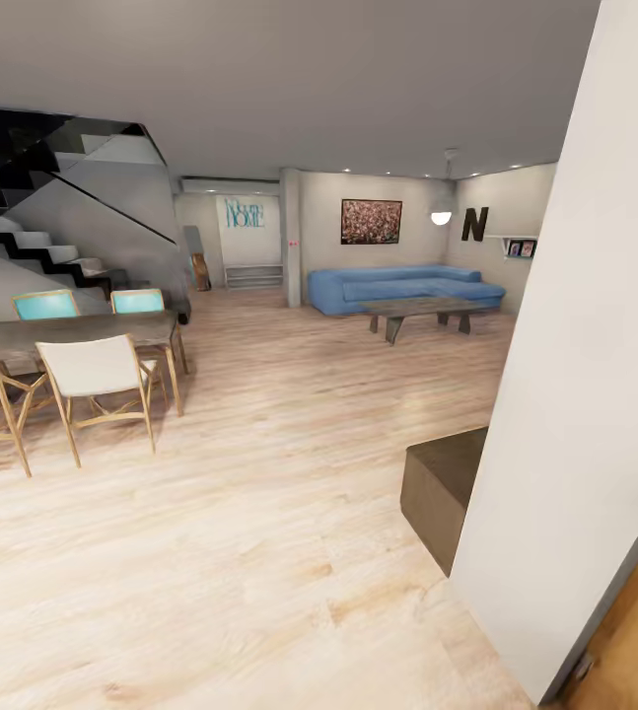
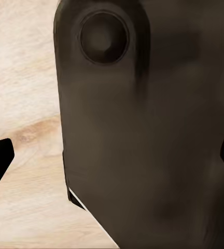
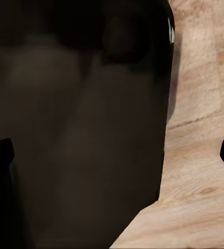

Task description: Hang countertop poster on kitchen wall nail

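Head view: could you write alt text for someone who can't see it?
An open-plan living room with a pale wooden floor: a dining table with chairs at left, a blue sofa and low coffee table at the back, a white wall close at right.

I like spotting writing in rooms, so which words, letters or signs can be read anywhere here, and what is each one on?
"HOME": large pale blue wall lettering on the far white wall beside the staircase; the smaller line above it is too blurred to read.
"N": big dark letter-shaped decoration on the right-hand wall above the blue sofa.
The small framed pictures on the white wall shelf are too small to read.
The reddish-brown framed painting carries no legible text.
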Tool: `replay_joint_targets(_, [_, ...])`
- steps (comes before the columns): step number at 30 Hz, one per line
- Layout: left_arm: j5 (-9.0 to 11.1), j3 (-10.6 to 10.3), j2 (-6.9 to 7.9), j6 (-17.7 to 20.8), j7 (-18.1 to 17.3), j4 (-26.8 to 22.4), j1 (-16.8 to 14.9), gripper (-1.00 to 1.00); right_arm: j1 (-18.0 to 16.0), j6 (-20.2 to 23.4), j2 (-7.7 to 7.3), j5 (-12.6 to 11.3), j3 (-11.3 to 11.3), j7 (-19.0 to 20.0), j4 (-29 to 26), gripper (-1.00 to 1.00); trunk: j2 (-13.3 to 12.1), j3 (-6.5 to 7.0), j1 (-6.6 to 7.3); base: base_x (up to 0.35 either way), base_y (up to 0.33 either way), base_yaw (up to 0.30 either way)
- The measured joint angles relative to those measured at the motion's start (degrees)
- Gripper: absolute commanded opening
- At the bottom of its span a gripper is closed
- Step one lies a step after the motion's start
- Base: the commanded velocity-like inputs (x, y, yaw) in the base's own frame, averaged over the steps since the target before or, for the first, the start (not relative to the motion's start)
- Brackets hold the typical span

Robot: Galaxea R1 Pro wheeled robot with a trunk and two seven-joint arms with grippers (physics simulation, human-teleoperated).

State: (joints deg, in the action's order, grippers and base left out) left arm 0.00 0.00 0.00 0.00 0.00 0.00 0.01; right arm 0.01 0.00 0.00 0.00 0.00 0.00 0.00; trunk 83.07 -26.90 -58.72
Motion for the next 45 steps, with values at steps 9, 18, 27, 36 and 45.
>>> replay_joint_targets(9, [-0.02,-0.11,-1.19,-0.49,-0.07,-2.76,2.54,1.0,-2.95,-0.19,-0.16,0.24,0.38,0.06,-2.34,1.0,-0.01,0.02,-0.01,0.0,0.0,0.0])
replay_joint_targets(18, [-0.01,-0.11,-1.19,-0.48,-0.07,-3.18,2.55,1.0,-4.5,-0.19,-0.16,0.24,0.37,0.06,-2.34,1.0,-0.01,0.02,-0.01,0.0,0.0,0.0])
replay_joint_targets(27, [-0.04,0.25,-0.82,-0.76,-0.01,-4.44,2.95,1.0,-5.01,-0.34,-1.84,-0.18,0.04,0.0,-3.61,1.0,-0.01,0.02,-0.01,0.0,0.0,0.0])
replay_joint_targets(36, [0.15,0.35,0.82,-1.05,-0.08,-40.02,3.01,1.0,-5.22,-0.37,-4.42,0.04,0.03,-0.08,-32.15,1.0,-0.01,0.05,0.0,0.0,0.0,0.0])
replay_joint_targets(45, [0.16,1.05,0.85,-1.36,-0.08,-37.92,3.05,1.0,-5.09,-0.35,-4.89,0.27,0.46,-0.08,-30.51,1.0,-0.02,0.02,0.0,0.0,0.0,0.015])
